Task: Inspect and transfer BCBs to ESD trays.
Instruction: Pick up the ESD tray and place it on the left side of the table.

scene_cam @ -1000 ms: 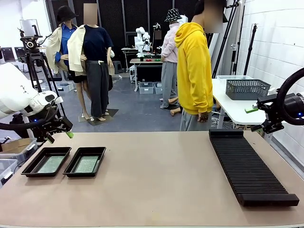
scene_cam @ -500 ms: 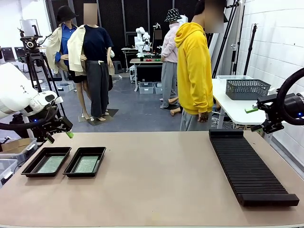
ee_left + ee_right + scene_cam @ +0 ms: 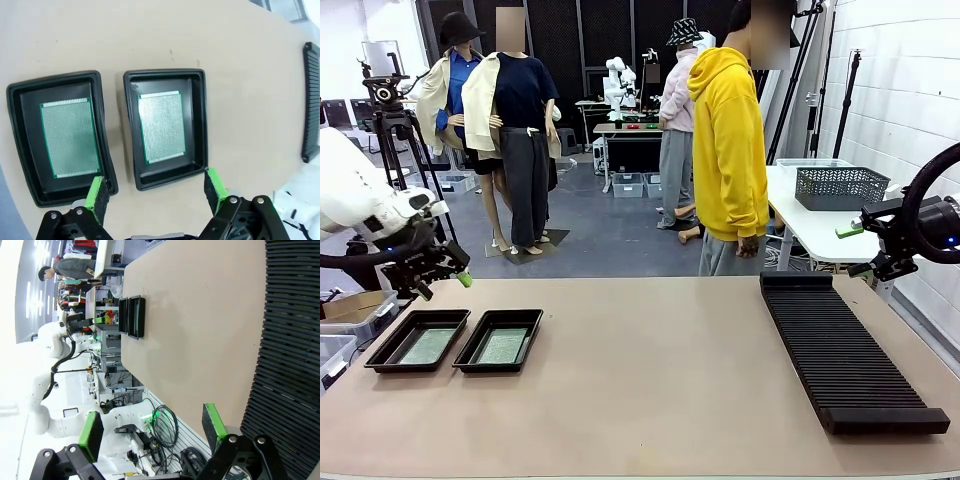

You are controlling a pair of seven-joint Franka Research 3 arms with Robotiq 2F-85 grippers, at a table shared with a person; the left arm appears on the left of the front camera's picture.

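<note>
Two black ESD trays (image 3: 402, 367) (image 3: 492, 368) lie side by side at the table's far left. Each holds one green BCB (image 3: 426, 346) (image 3: 503, 346) flat on its floor. My left gripper (image 3: 445, 287) hovers open and empty above the table edge just behind the left tray. From its wrist camera both trays (image 3: 22, 140) (image 3: 196, 125) and their boards (image 3: 67, 137) (image 3: 161, 126) lie below the open left gripper (image 3: 155, 192). My right gripper (image 3: 855, 250) hangs open and empty at the far right, behind the rack; in its own view the right gripper (image 3: 151, 432) holds nothing.
A long black slotted rack (image 3: 845, 350) (image 3: 292, 340) lies on the table's right side. A person in a yellow hoodie (image 3: 728, 150) stands at the far edge. A grey mesh basket (image 3: 840, 187) sits on a white side table behind.
My left arm has shifted slightly up and to the left. The trays, the boards and the right arm have not moved.
</note>
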